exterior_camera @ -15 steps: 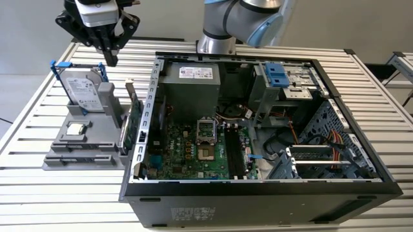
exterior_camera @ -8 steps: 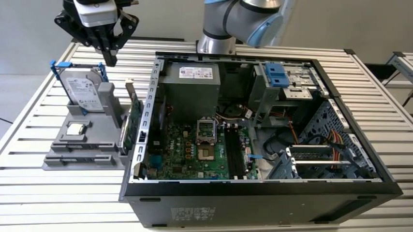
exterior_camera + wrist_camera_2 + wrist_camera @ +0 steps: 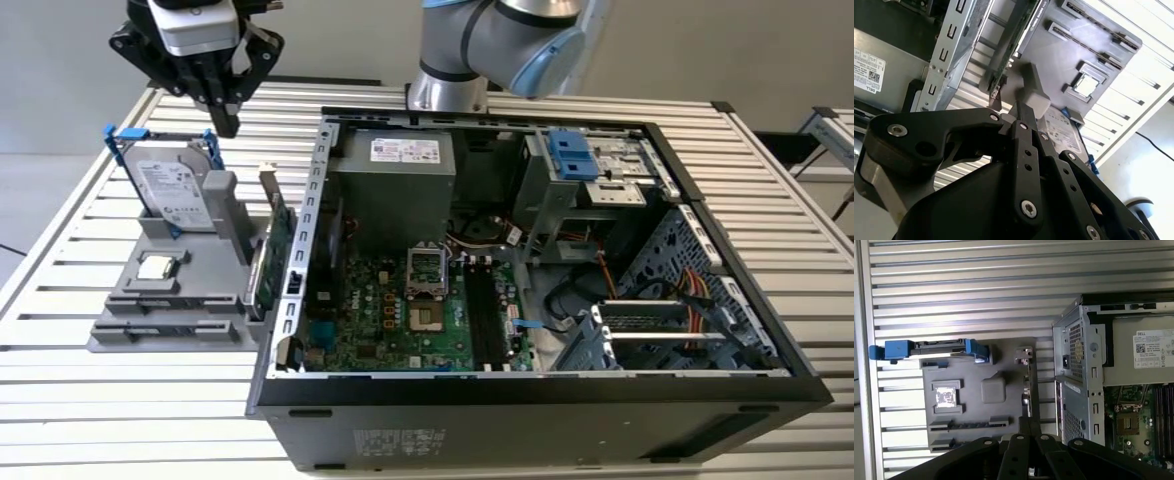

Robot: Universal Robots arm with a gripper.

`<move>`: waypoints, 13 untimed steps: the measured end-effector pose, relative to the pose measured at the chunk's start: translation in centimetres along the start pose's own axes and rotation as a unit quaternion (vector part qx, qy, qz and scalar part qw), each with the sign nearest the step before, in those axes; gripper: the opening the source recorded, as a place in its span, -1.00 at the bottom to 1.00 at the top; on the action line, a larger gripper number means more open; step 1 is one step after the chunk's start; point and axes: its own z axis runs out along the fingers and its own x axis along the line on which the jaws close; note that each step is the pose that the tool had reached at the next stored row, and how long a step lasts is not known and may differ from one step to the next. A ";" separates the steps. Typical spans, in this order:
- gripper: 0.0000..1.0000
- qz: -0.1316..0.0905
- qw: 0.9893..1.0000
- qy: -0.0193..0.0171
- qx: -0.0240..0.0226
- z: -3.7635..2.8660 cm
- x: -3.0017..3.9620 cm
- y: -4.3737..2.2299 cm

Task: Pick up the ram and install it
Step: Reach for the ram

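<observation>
Gripper point(image 3: 224, 125) hangs above the gray fixture point(image 3: 120, 335), over the end where the HDD point(image 3: 174, 190) w/ blue tabs stands on edge. It's touching nothing. Fingers look pinched together w/ nothing btwn them, so treat it as closed and empty; the second wrist view shows the same, tips meeting at one point point(image 3: 1021, 112).

Ram point(image 3: 255, 285): the thin dark sticks standing on edge in the fixture, in the two long slots at the front, apart from the green card point(image 3: 278, 250). In both wrist views you can split the ram from the card.

In the first wrist view the fingertips point(image 3: 1026, 424) sit roughly in line w/ that card edge, next to the gray block point(image 3: 993, 390).

CPU chip point(image 3: 158, 267) lies flat in its fixture pocket, in front of the HDD. Case is open, side panel off, on the slatted table point(image 3: 80, 400), at the exterior view's right of the fixture.
</observation>
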 end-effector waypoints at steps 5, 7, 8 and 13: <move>-1.00 0.000 1.000 0.000 0.000 0.00 0.20 -0.01; -1.00 0.000 1.000 0.000 0.000 0.00 0.27 -0.02; -1.00 0.000 1.000 0.000 0.000 0.00 0.30 -0.02; -1.00 0.000 1.000 0.000 0.000 0.00 0.43 -0.03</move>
